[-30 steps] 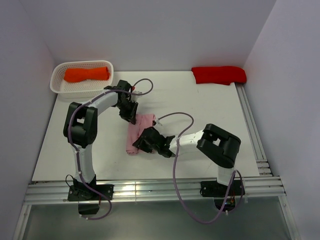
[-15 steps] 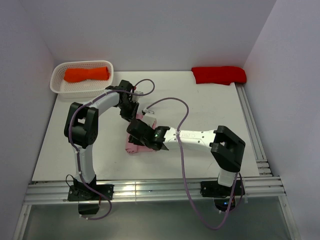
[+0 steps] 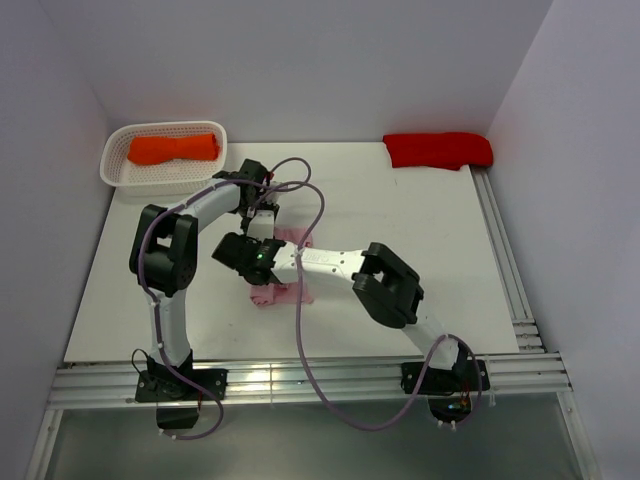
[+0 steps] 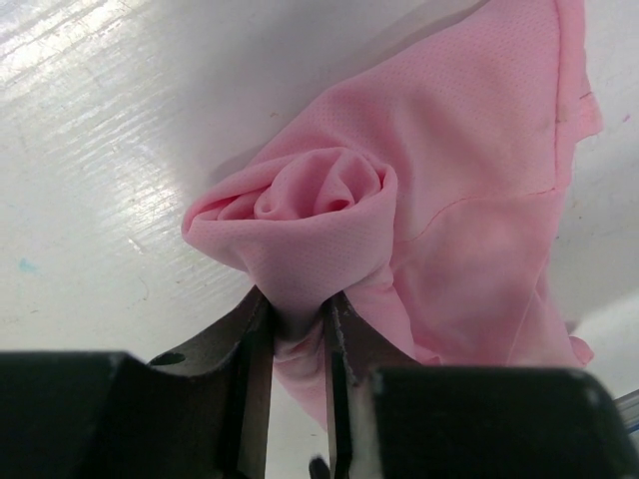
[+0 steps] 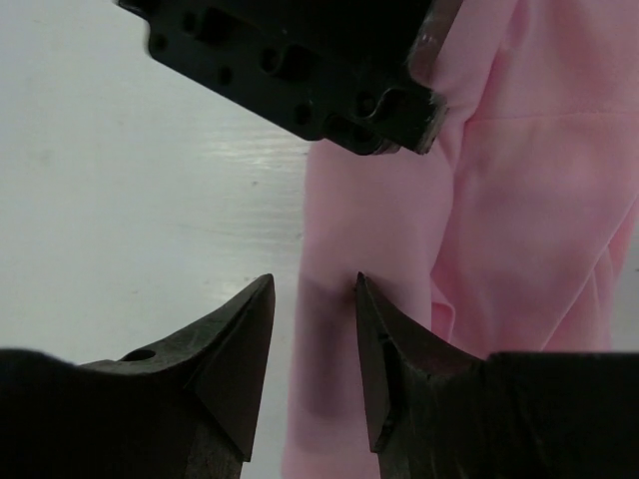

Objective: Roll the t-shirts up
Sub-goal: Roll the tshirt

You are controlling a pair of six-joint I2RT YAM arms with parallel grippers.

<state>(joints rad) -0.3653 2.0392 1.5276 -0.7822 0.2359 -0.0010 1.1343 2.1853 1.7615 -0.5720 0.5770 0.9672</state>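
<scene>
Pink t-shirt lies in the middle of the table, one end wound into a tight rosette and pinched between the fingers of the left gripper. Within the last second the right arm has swung from the shirt's right side across to its left. The right gripper now hovers there with jaws parted, gripping nothing, just beside the left gripper. It appears to be seeking a fresh hold to carry the roll on. Orange bundle and red bundle lie well apart.
</scene>
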